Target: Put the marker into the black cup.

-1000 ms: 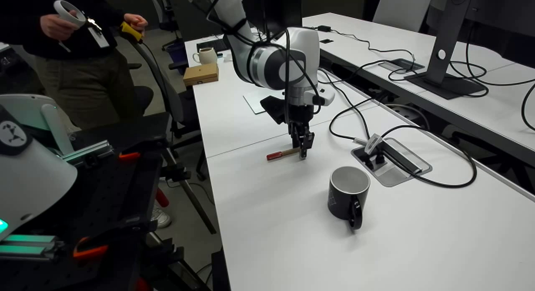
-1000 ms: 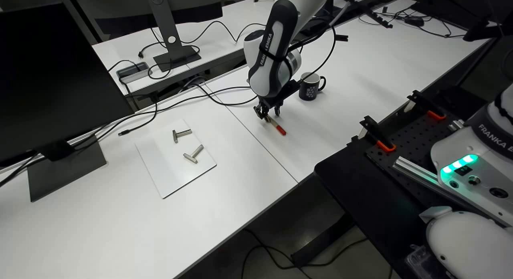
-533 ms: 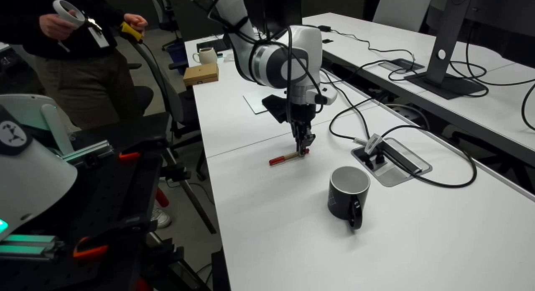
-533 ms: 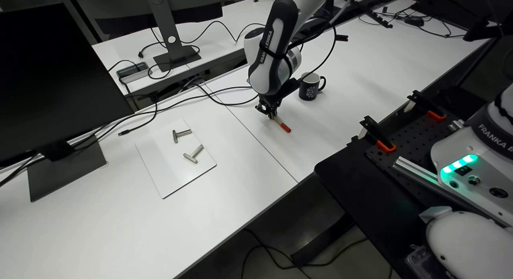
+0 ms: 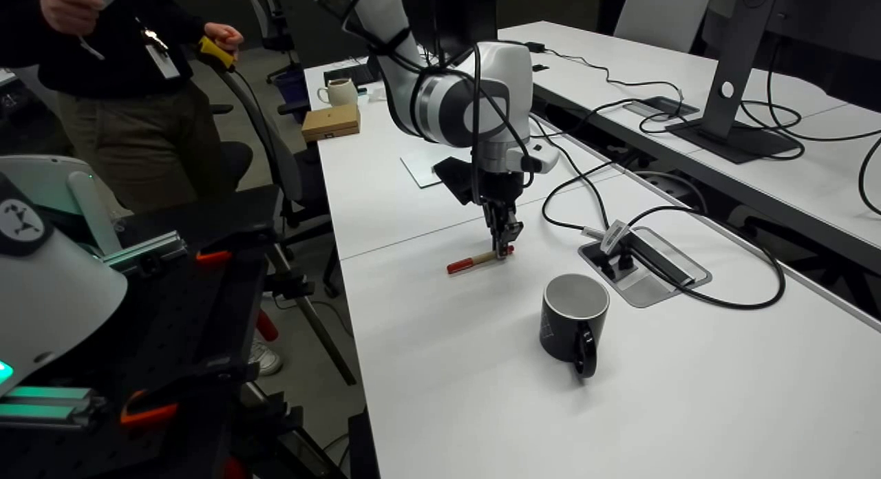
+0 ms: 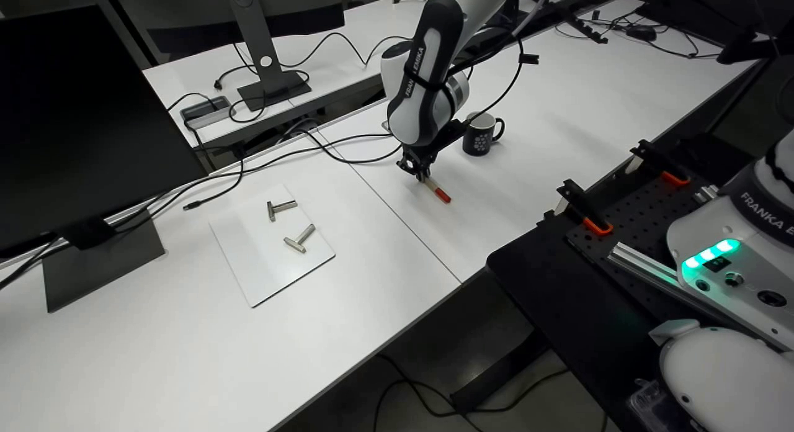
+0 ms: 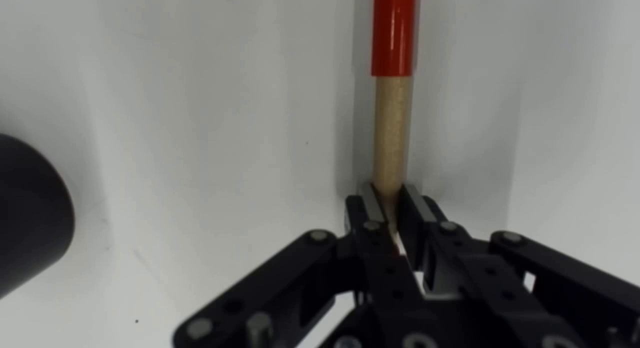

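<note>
Pinches the thin, round, tan-barrelled marker (image 7: 391, 128) between both fingers (image 7: 357, 213) of the black, jointed gripper (image 7: 391, 203), pressing in from nine o'clock and three o'clock in the wrist view. Points the marker's glossy red cap (image 7: 393, 33) to twelve o'clock in that view. In an exterior view, sends the same red cap (image 5: 459, 266) out between eight and nine o'clock from the gripper, with a short red end (image 5: 510, 249) showing past the fingers toward two o'clock. Lies on, or hangs very low over, the smooth white table (image 5: 427, 355); cannot tell whether touching.

Has the small, black, cylindrical cup (image 5: 561, 331), pale grey inside, standing upright on the table between four and five o'clock from the gripper in that view, apart from the marker. Turns the cup's curved black handle (image 5: 586, 352) to between five and six o'clock. In an exterior view, shows the cup (image 6: 470, 137) at about two o'clock from the gripper, with a light dotted mark (image 6: 481, 143) on the side.

Bears, in an exterior view, a flat grey outlet panel (image 5: 637, 290) with looping black cables (image 5: 747, 305) at about two o'clock from the cup. Carries, toward eight o'clock from the gripper in an exterior view, a thin, white, rectangular board (image 6: 260, 277) under two silvery T-shaped pieces (image 6: 285, 205).
</note>
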Robot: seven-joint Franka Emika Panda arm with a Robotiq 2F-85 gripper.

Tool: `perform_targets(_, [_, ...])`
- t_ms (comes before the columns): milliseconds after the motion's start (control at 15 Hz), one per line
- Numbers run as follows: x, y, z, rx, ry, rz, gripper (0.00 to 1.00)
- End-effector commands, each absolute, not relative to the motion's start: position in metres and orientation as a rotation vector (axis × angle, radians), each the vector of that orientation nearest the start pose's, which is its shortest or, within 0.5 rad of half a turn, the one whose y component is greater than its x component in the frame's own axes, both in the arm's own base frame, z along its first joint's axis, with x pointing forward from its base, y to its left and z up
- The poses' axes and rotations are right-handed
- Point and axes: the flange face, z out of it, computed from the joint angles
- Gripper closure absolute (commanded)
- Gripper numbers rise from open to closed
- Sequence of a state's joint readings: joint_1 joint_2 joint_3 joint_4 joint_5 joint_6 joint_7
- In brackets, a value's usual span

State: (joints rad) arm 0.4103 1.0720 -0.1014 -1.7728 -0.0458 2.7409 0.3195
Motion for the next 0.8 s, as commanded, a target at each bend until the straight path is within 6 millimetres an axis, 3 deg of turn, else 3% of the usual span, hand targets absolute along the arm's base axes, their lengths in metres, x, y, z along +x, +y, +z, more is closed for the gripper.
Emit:
perform_targets(0, [0.557,0.165,-0.026,-3.290,-0.085,0.018,0.96])
perform_targets(733, [0.543,0.138,0.013,-3.332,0.062,-0.300,0.96])
